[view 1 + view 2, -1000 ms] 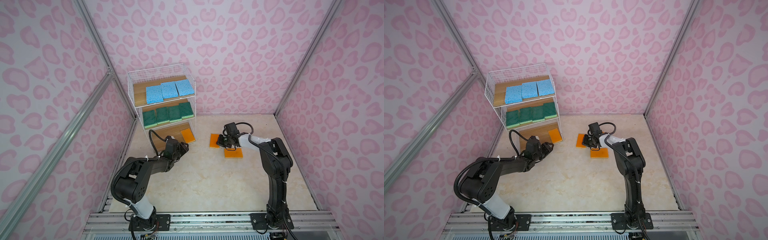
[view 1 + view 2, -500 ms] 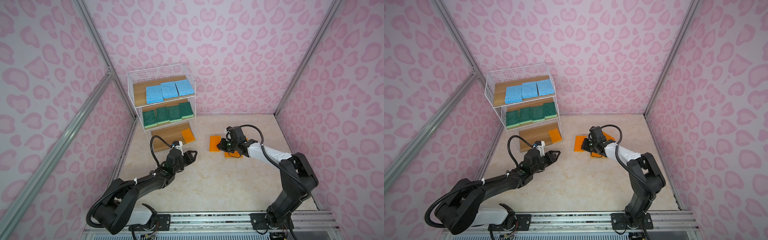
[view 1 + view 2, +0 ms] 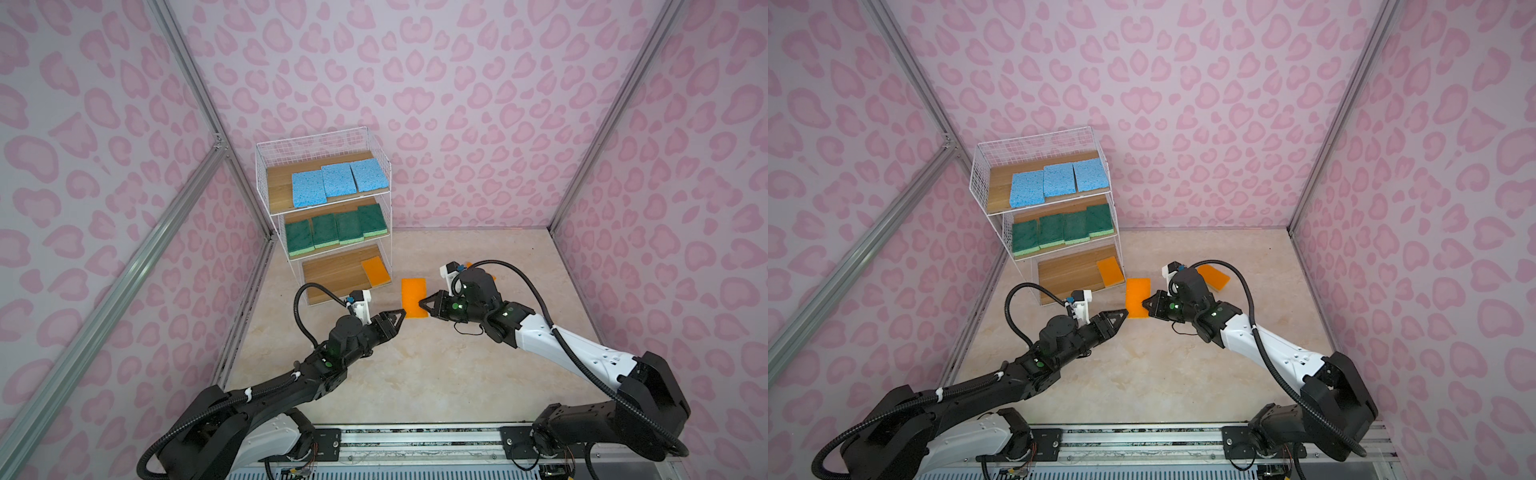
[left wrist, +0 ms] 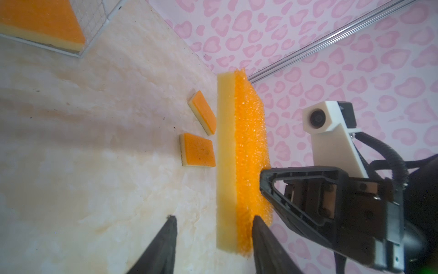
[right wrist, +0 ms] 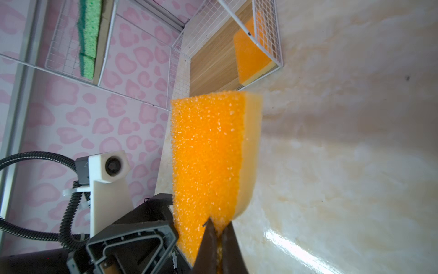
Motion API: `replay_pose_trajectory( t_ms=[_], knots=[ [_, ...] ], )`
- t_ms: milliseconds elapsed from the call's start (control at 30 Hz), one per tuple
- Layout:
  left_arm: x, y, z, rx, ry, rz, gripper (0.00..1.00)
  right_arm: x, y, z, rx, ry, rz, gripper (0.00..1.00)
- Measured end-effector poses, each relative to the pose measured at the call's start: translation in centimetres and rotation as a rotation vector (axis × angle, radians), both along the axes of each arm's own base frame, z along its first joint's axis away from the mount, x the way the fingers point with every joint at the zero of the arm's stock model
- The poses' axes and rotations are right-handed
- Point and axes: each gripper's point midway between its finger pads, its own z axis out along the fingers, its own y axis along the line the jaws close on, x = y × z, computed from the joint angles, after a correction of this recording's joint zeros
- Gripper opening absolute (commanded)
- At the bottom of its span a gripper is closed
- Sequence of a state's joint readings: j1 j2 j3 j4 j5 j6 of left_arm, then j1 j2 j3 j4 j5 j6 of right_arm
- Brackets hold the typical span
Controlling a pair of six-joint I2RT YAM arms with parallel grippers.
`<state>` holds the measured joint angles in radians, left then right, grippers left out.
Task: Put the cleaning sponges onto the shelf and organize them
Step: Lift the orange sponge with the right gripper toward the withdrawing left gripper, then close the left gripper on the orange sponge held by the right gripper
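Observation:
My right gripper is shut on one end of an orange sponge with a yellow base and holds it above the floor. My left gripper is open with its jaws either side of the sponge's other end. One finger lies against the orange face, the other stands off the yellow side. The shelf stands at the back left. It carries three blue sponges on top, several green sponges in the middle, and one orange sponge on the bottom board.
Two more orange sponges lie on the floor beyond the held one. My right arm hides most of them in a top view, and one shows behind its wrist. Pink patterned walls close in the marble floor.
My right gripper lifted an orange sponge off the floor and carried it left. My left gripper drew back from the shelf's bottom board and came to the sponge's free end.

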<state>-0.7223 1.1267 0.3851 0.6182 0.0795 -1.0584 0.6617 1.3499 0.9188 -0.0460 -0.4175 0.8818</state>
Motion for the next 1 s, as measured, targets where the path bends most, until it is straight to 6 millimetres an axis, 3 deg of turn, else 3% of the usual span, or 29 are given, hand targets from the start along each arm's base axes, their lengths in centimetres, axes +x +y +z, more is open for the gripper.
replay_pose_trajectory(
  t_ms=[200,467,800,867,1000],
  knots=[
    [-0.4,0.6,2.9,-0.066,-0.059,0.017,0.42,-0.8,0.5,1.5,0.054,0.011,0.014,0.05],
    [-0.5,-0.2,3.3,-0.079,-0.058,-0.002,0.38,-1.0,1.1,2.5,0.099,0.011,0.032,0.04],
    [0.0,-0.6,3.1,-0.085,-0.051,-0.001,0.12,-0.2,1.4,1.8,0.090,0.029,0.026,0.05],
    [0.2,-0.6,2.8,-0.078,-0.042,0.004,0.16,-0.1,1.3,1.5,0.084,0.034,0.022,0.04],
    [0.4,-0.9,2.0,-0.072,-0.023,0.002,0.35,0.3,0.8,1.0,0.084,0.044,0.011,0.04]
  ],
)
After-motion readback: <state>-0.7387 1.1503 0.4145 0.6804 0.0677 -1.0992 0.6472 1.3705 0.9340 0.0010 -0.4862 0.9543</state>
